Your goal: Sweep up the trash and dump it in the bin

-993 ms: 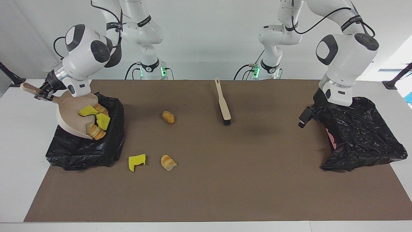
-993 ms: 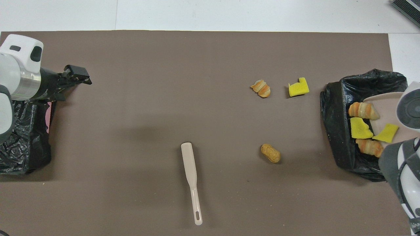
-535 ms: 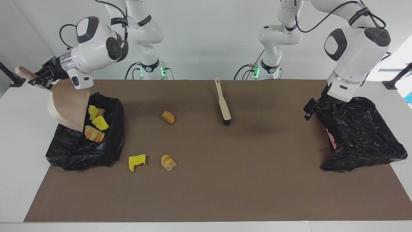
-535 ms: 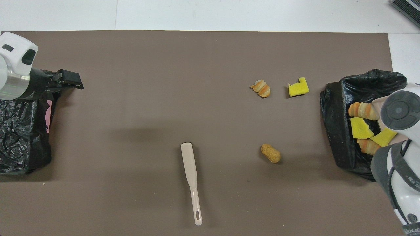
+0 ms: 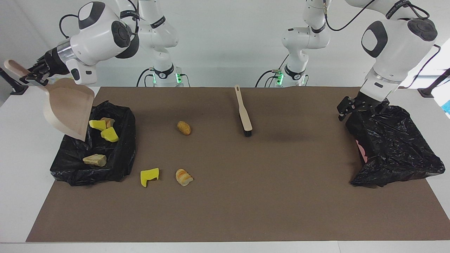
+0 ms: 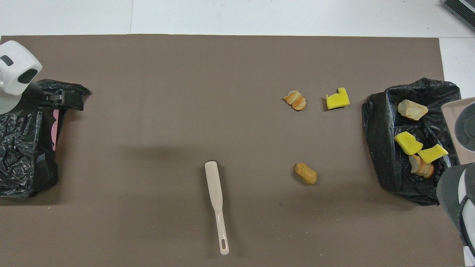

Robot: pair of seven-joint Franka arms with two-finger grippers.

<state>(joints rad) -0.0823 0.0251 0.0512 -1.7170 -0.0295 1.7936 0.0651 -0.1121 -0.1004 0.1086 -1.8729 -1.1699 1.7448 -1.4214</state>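
Right gripper: jaws clamped on the handle of a beige dustpan, raised and tipped steeply, its lip pointing down into the black bin bag at the right arm's end of the bench.
Left gripper: jaws spread wide and holding nothing, hanging over the edge of a second black bag at the left arm's end.
Dumped trash: four pieces lay inside the bin bag, two yellow sponge chunks close together, one bread piece just beside them, and another bread piece farther from the robots.
Loose trash: three pieces stayed on the brown mat, all toward the right arm's end, namely a yellow sponge scrap just outside the bin bag, a striped bread piece next to it, and a peanut-shaped piece nearer to the robots.
Brush: lay flat near the middle of the bench, handle toward the robots, black bristles away from them, well apart from both grippers.
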